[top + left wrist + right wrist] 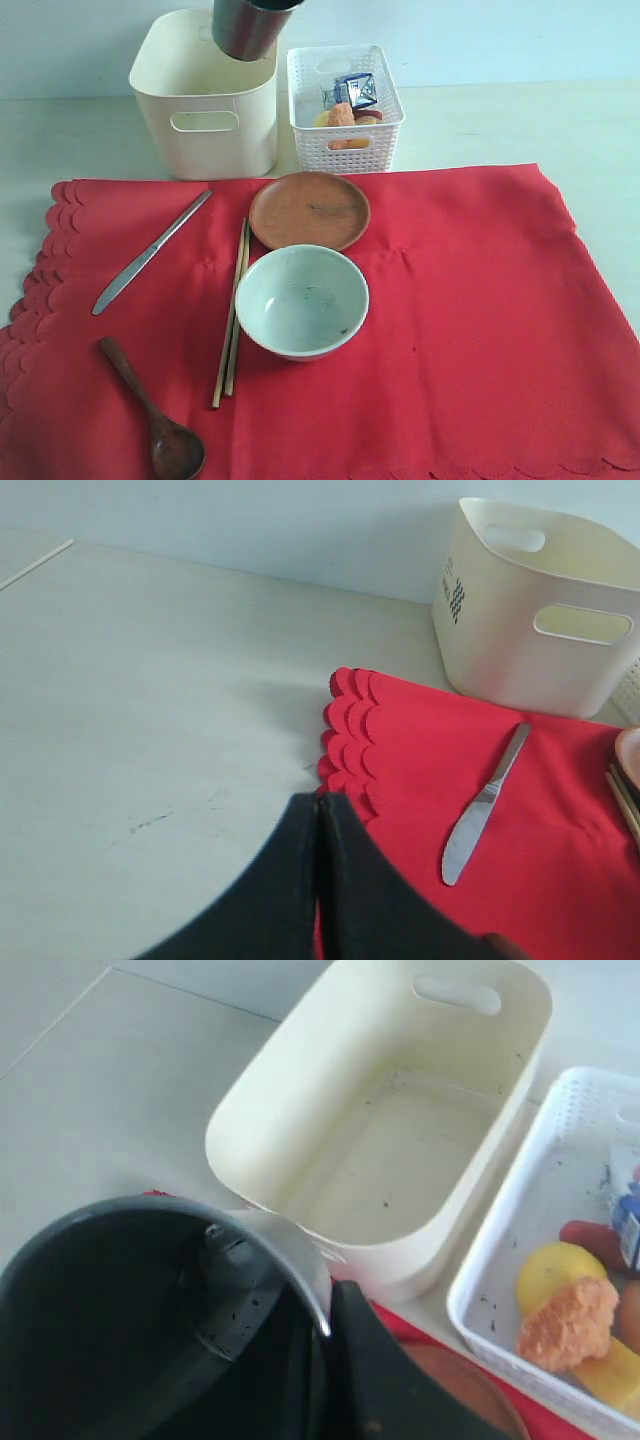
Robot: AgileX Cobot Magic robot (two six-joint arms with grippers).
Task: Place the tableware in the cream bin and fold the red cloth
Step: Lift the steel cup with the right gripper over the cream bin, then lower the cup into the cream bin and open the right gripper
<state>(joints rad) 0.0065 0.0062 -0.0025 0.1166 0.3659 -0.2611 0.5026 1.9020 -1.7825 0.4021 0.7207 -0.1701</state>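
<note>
My right gripper [325, 1305] is shut on the rim of the steel cup [150, 1320], one finger inside and one outside. The cup [245, 28] hangs tilted above the empty cream bin [205, 150]. On the red cloth [480, 290], which lies spread flat, are the brown plate [309, 210], white bowl [302, 300], knife [150, 253], chopsticks [232, 315] and wooden spoon [150, 410]. My left gripper [318, 800] is shut and empty. It hovers over the cloth's scalloped edge [345, 740] near the knife [480, 815], and is out of the exterior view.
A white lattice basket [345, 140] with food items and a small carton stands right of the cream bin. Bare pale tabletop [150, 700] stretches beyond the cloth's scalloped side. A wall runs behind both containers.
</note>
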